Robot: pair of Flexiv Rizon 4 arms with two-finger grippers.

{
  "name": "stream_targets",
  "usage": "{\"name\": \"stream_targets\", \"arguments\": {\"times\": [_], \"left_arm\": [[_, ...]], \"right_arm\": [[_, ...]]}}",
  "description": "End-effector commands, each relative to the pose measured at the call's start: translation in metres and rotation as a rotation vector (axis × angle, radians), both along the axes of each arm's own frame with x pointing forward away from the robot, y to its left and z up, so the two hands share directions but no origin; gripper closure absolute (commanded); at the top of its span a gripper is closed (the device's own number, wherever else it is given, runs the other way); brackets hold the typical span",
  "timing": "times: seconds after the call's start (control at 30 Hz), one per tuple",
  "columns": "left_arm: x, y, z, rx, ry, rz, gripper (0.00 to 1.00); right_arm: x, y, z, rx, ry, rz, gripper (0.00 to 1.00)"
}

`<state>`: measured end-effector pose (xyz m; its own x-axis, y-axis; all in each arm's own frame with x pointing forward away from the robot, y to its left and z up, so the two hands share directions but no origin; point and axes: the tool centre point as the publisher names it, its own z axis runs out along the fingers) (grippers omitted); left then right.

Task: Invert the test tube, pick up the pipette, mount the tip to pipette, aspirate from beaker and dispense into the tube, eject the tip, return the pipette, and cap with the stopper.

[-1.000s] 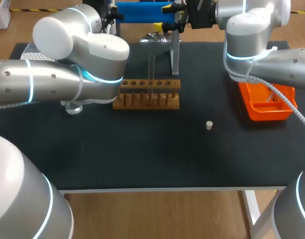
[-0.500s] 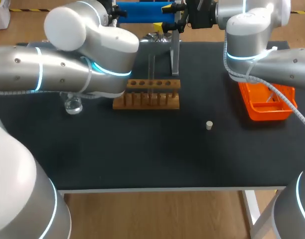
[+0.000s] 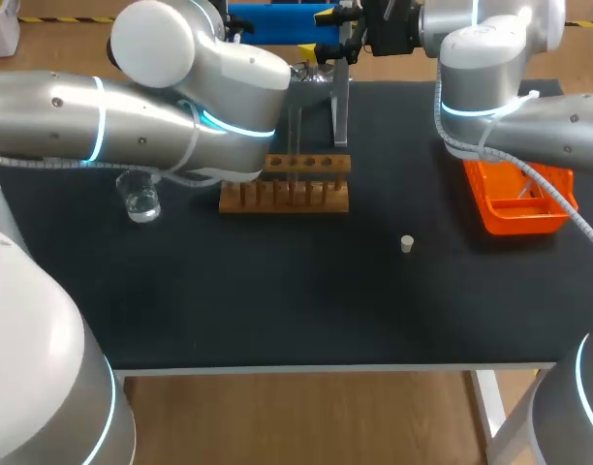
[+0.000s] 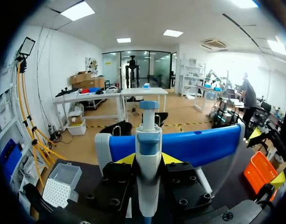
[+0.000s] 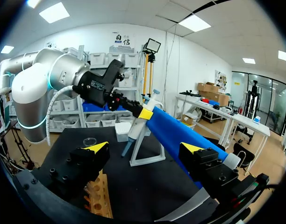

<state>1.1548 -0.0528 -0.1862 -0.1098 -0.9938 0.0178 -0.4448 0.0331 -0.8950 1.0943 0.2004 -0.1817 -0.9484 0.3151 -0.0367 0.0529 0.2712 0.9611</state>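
White-and-blue plastic pipette (image 4: pixel 148 140) stands upright at the grey metal stand (image 3: pixel 340 102) at the bench (image 3: pixel 277 300) rear. Left gripper (image 4: pixel 148 159) fingers look to be pinching its body below the plunger. Probably light, rigid and smooth-sided, so grip mid-body. Right gripper (image 5: pixel 145 149) fingers are spread and empty.

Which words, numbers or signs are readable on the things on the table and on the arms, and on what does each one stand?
Nothing here can be quoted as readable text.
A small label on the left arm, near its wrist: white print, too small to read.
On the pipette, the wooden rack, the beaker and the orange tray: no print shows.
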Motion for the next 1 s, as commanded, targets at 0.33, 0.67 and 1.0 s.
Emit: {"name": "stream_targets", "arguments": {"times": [0.33,0.67,1.0], "left_arm": [[0.0044,-0.0052,-0.0038,0.013,0.043,0.023,1.00],[0.0052,-0.0052,-0.0085,0.009,0.063,0.025,1.00],[0.0089,-0.0030,-0.0035,0.012,0.047,0.028,1.00]], "right_arm": [[-0.0002,-0.0001,0.0001,-0.001,0.000,-0.001,0.00],[-0.0002,-0.0001,0.0001,-0.001,0.000,-0.001,0.00],[-0.0002,-0.0001,0.0001,-0.001,0.000,-0.001,0.00]]}}
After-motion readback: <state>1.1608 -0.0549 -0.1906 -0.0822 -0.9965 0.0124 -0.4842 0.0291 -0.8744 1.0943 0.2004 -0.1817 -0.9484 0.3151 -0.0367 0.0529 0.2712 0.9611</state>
